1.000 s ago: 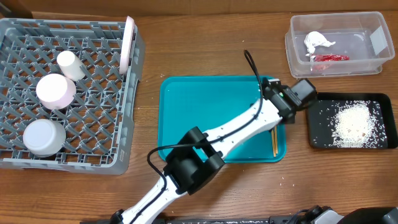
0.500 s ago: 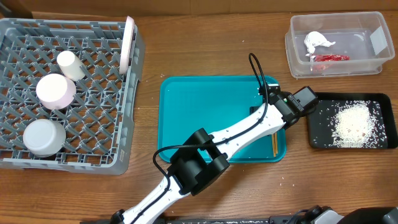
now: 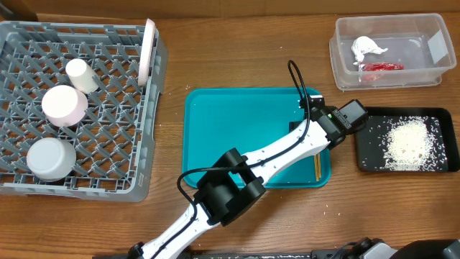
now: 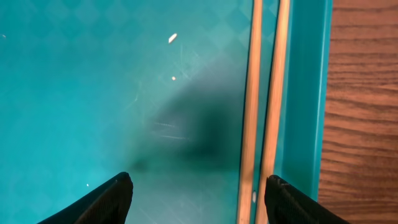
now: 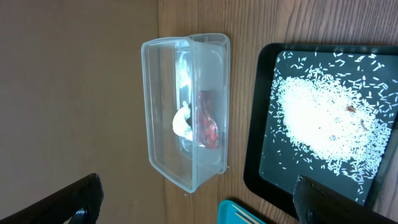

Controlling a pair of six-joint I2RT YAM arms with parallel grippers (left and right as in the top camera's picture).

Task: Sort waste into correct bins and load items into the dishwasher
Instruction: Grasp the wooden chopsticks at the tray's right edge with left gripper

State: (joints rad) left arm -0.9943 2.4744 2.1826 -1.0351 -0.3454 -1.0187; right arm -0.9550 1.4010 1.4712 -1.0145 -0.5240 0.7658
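Note:
The grey dishwasher rack (image 3: 122, 137) at the left holds a white cup (image 3: 81, 75), a pale round dish (image 3: 64, 105), an upturned bowl (image 3: 50, 158) and a pink-backed plate (image 3: 149, 49) standing on edge. At the back right, the clear bin (image 3: 345, 61) contains the white tissue (image 3: 366, 47) and red wrapper (image 3: 381, 66); the right wrist view also shows this bin (image 5: 158, 124). My left gripper (image 3: 332, 122) hangs open over the teal tray's right edge, and two wooden chopsticks (image 4: 252, 93) lie between its fingers (image 4: 199, 199). My right gripper (image 5: 199, 205) is open and empty.
The teal tray (image 3: 237, 137) lies mid-table, with a chopstick (image 3: 316, 165) showing beside the arm. A black tray (image 3: 370, 155) of loose white rice (image 3: 408, 142) sits right of it, close to the left wrist. The left arm crosses the teal tray diagonally.
The left arm shifted a little to the right and toward the front over the tray's right edge, then held still. Nothing else moved.

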